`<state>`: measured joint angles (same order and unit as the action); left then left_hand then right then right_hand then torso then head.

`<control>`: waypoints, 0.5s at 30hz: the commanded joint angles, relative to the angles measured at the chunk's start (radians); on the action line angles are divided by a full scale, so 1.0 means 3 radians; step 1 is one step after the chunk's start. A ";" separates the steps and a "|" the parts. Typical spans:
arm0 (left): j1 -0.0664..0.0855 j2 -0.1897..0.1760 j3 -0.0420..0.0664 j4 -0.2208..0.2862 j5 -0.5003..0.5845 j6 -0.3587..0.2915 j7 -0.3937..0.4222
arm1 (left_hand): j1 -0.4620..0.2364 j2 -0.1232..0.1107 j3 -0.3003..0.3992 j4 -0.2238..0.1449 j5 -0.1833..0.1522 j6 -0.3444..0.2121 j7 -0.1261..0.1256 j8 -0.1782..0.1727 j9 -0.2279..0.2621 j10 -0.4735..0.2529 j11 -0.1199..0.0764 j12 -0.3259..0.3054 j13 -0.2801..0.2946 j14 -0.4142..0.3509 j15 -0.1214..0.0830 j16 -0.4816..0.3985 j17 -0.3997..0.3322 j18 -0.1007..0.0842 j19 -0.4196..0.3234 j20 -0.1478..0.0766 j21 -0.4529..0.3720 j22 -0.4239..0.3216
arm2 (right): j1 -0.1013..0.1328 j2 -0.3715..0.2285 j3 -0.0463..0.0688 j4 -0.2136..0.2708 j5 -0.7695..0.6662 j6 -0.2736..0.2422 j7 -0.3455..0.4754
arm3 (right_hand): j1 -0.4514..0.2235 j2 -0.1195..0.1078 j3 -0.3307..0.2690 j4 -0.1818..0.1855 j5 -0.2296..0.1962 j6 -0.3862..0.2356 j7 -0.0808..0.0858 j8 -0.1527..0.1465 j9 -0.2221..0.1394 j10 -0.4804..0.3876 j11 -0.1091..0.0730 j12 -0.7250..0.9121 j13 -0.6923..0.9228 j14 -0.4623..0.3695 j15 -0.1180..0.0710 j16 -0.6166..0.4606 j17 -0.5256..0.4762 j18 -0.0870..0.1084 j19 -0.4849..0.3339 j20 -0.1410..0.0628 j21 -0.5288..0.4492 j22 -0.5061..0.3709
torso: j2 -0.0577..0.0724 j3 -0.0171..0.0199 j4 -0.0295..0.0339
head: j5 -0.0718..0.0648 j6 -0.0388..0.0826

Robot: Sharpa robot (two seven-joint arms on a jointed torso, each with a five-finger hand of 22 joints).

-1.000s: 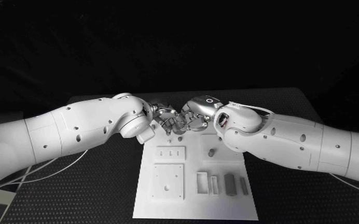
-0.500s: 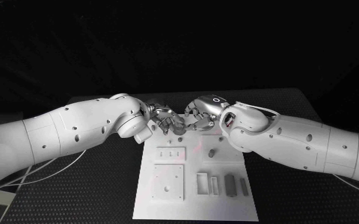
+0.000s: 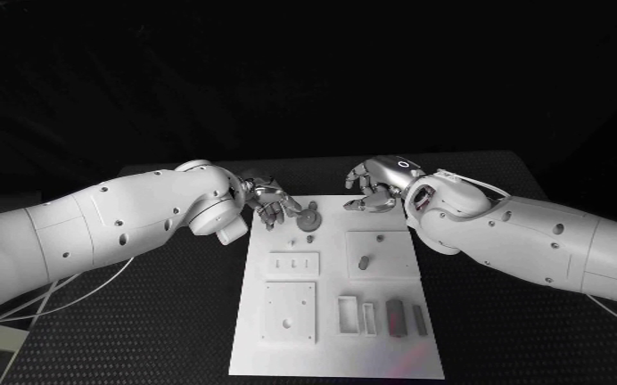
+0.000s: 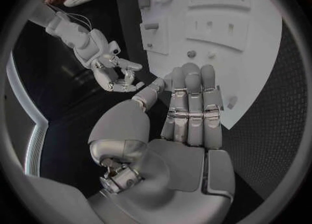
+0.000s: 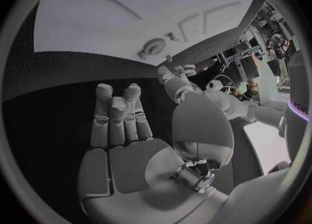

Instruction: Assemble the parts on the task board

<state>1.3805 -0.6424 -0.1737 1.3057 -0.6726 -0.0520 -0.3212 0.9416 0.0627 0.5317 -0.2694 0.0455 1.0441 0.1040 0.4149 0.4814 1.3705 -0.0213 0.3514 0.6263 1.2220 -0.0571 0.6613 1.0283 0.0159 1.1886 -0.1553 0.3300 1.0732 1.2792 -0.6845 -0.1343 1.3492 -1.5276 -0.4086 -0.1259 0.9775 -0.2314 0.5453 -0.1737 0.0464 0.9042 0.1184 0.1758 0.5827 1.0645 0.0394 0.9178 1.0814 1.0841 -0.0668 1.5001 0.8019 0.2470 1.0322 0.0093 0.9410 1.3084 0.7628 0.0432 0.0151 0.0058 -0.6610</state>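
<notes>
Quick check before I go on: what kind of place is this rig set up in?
Probably a robotics lab test bench: a black table under dark surroundings, a white task board with cut-out slots, and small grey parts waiting for assembly.

no readable text, labels, brands or numbers on the board or table, only some partial lettering at the right edge of the right wrist view

The task board (image 3: 337, 349) is white, and it lies on a black table (image 3: 154, 331) with a fine dotted weave. The small parts (image 3: 396, 318) in the lower middle of the head view are grey, and so is the round part (image 3: 310, 217) near the board's top edge. The left hand (image 3: 273, 201) and the right hand (image 3: 374, 187) are shiny silver, on white arms (image 3: 116, 225).
</notes>
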 commanded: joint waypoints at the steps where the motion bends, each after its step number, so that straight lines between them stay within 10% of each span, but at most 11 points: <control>1: -0.0020 -0.0007 -0.0003 -0.0004 -0.0322 0.0182 0.0009 | 0.0018 0.0031 -0.0001 -0.0017 0.0012 0.0104 -0.0098 0.0017 -0.0002 -0.0005 -0.0017 0.0023 0.0005 0.0007 -0.0019 0.0021 0.0003 0.0064 0.0001 -0.0009 0.0013 0.0005 | 0.0000 -0.0030 0.0049 -0.0067 0.0387 -0.0198 0.0184 | 0.0044 0.0029 -0.0008 -0.0002 0.0012 -0.0105 0.0116 0.0009 0.0002 -0.0003 0.0001 0.0027 -0.0007 -0.0005 0.0000 -0.0002 0.0006 0.0049 -0.0009 0.0001 -0.0006 0.0038 | 0.0001 -0.0002 0.0006 | -0.0007 0.0001; 15: -0.0046 -0.0181 -0.0116 0.0214 -0.0626 0.0332 -0.0283 | 0.0016 0.0027 0.0002 -0.0023 0.0011 0.0109 -0.0100 0.0019 0.0020 -0.0003 -0.0020 0.0041 0.0024 0.0010 -0.0021 0.0043 0.0004 0.0061 0.0004 -0.0013 0.0023 0.0030 | 0.0004 -0.0097 0.0145 -0.0274 0.0748 -0.0190 0.0277 | 0.0076 0.0123 -0.0077 -0.0064 0.0011 -0.0093 0.0110 0.0024 0.0003 0.0003 -0.0004 0.0046 -0.0025 0.0003 -0.0005 0.0008 0.0004 0.0049 -0.0009 0.0001 0.0003 0.0049 | 0.0001 -0.0002 0.0006 | -0.0009 -0.0023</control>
<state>1.3674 -0.6953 -0.2081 1.3608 -0.8257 0.0089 -0.3616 0.9448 0.0658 0.5316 -0.2695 0.0451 1.0449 0.1030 0.4175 0.4851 1.3705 -0.0212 0.3593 0.6326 1.2220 -0.0571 0.6692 1.0281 0.0155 1.1885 -0.1552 0.3300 1.0808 1.2804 -0.7134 -0.0916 1.2698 -1.3440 -0.4568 -0.0704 0.9990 -0.2061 0.5272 -0.1918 0.0464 0.9024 0.1199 0.1799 0.5828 1.0647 0.0393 0.9261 1.0754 1.0829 -0.0656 1.5002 0.8026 0.2459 1.0321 0.0094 0.9410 1.3084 0.7629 0.0424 0.0151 0.0058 -0.6671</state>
